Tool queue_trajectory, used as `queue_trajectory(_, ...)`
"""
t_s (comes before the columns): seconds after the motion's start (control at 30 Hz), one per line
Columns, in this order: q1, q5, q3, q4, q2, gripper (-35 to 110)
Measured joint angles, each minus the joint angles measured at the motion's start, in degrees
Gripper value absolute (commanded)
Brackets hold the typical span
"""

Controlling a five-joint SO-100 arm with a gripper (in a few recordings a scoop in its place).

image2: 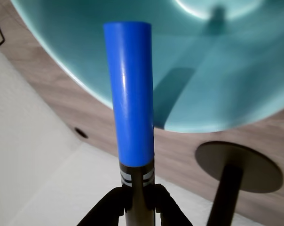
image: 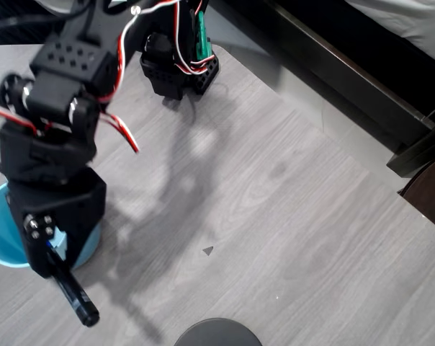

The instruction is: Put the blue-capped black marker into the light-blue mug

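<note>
The pincer grips the light, stiff blue-capped black marker by its slippery barrel; the light-blue mug lies just beyond.

Bedroom: bed frame beside desk.

Arm black, red and white wires looped along upper links. In overhead view, base stands at top centre, arm reaches toward lower left, wrist bent downward. Gripper at lower left, fingers closed around blue-capped black marker; marker's black end sticks out below gripper toward lower right. In wrist view, gripper at bottom centre, two dark fingertips pinching marker on black barrel just below blue cap, cap pointing up and away from camera.
</note>
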Motion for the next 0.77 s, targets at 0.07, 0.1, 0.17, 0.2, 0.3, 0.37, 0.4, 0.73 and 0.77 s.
queue_trajectory(0.07, 0.5, 0.3, 0.4, -0.9, 0.0, 6)
queue_trajectory(0.1, 0.6, 0.3, 0.4, -1.1, 0.0, 6)
queue_trajectory(0.17, 0.6, 0.3, 0.4, -1.6, 0.0, 11)
queue_trajectory(0.2, 0.6, 0.3, 0.4, -1.7, 0.0, 17)
queue_trajectory(0.3, 1.8, 0.4, 0.4, -1.7, 0.0, 36)
queue_trajectory(0.37, 1.8, 0.7, 0.4, -1.7, 0.0, 37)
queue_trajectory(0.4, 1.7, 1.0, 0.4, -1.7, 0.0, 38)
queue_trajectory(0.73, 1.7, 1.8, 0.6, -1.7, 0.0, 35)
queue_trajectory(0.77, 1.7, 1.8, 0.6, -1.7, 0.0, 32)
